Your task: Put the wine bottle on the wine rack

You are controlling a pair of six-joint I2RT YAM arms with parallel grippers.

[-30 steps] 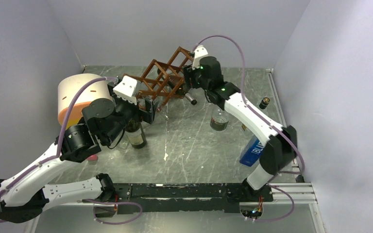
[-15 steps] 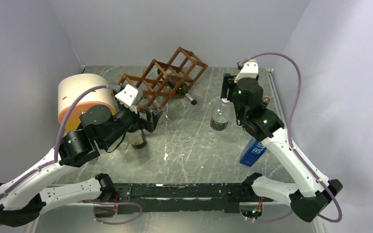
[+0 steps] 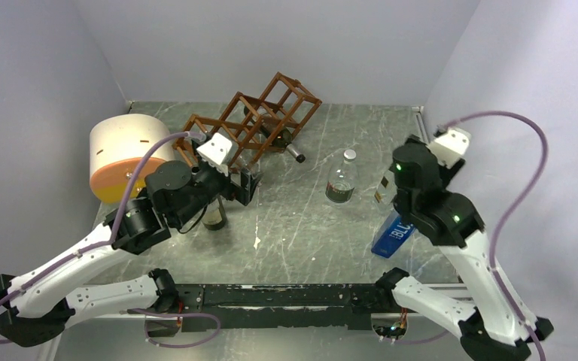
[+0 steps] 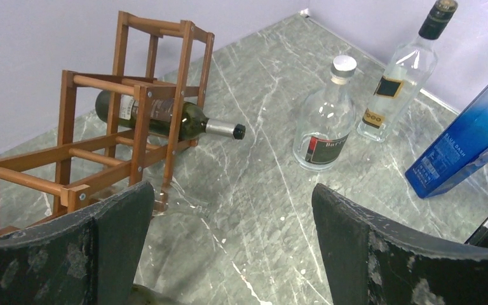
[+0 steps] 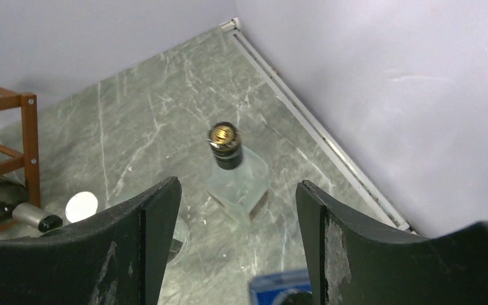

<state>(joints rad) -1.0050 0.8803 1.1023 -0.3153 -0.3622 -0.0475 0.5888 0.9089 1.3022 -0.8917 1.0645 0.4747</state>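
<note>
Right fingers (image 5: 146,254), open and empty, have pulled off the wine rack (image 4: 101,84) to 3 o'clock above a square bottle (image 5: 236,184), left fingers (image 4: 101,254) wide open, wine bottle (image 4: 165,119) lying in the rack at 11 o'clock, so placement looks done.

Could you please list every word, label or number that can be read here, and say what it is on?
"BLU": on the blue box, the rest hidden.
Label on the round clear bottle: blurred, unreadable.
Labels on the tall clear bottle: too small to read.
Label on the wine bottle in the wine rack: unreadable.
Label on the standing dark bottle: unreadable.
</note>
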